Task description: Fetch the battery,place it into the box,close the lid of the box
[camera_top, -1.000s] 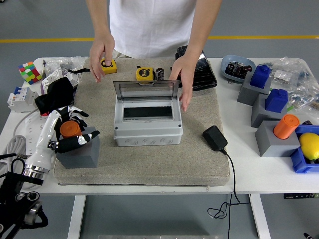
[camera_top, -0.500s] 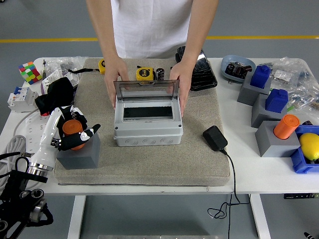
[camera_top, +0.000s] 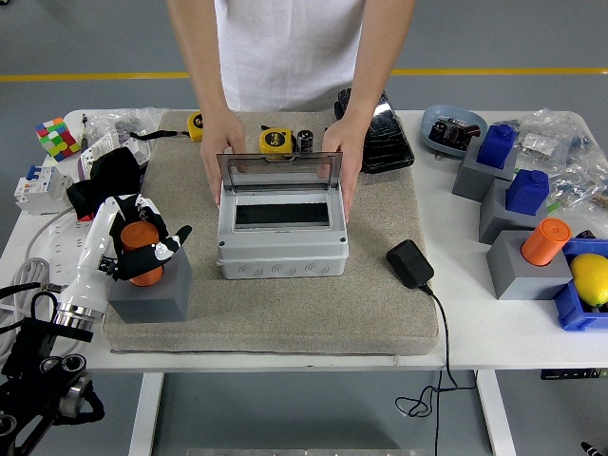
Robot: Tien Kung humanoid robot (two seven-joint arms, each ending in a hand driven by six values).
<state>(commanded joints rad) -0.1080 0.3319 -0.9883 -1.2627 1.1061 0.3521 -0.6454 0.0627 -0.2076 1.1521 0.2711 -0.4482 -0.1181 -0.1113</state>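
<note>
Inside, box [camera_top: 282,236] looks empty — lid [camera_top: 278,172] up.

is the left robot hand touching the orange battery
Touching. The head view shows the left robot hand with its fingers wrapped around the orange battery in the grey block.

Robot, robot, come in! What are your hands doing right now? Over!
Left hand wrapped around orange battery on grey block. Right hand out of view. Box lid up, person's hands at both sides.

Your robot's left hand [camera_top: 142,249] has black fingers, a white forearm shell, a silver wrist ring and black cabled joints below. The person [camera_top: 290,47] wears a white short-sleeved shirt.
</note>
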